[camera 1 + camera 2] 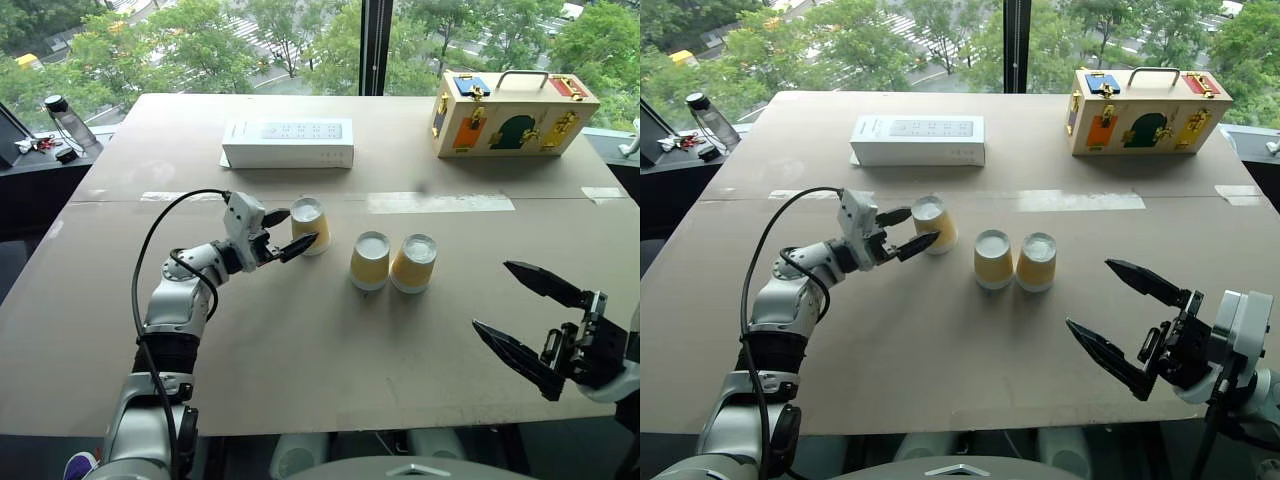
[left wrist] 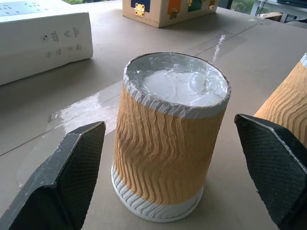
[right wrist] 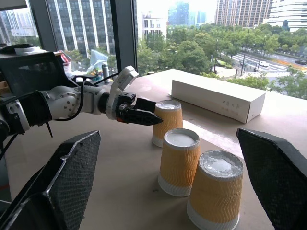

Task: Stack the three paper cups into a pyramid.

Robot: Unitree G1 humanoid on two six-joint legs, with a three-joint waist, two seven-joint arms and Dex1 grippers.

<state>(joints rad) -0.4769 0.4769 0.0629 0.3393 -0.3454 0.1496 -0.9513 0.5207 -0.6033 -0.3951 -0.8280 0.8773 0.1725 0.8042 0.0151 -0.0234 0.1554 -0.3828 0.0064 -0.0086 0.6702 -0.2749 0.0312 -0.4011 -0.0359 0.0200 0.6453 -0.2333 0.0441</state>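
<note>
The left gripper (image 1: pixel 284 232) is spread wide around one upturned paper cup (image 1: pixel 308 224), untouched between its fingers. Two more cups (image 1: pixel 370 259) (image 1: pixel 414 262) are stood touching just to the right of it. The right gripper (image 1: pixel 520 312) is held wide apart, empty, near them.

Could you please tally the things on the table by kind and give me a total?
Paper cups, upside down: 3, one apart on the left, two side by side
White box: 1
Wooden latch case: 1
Total: 5
</note>
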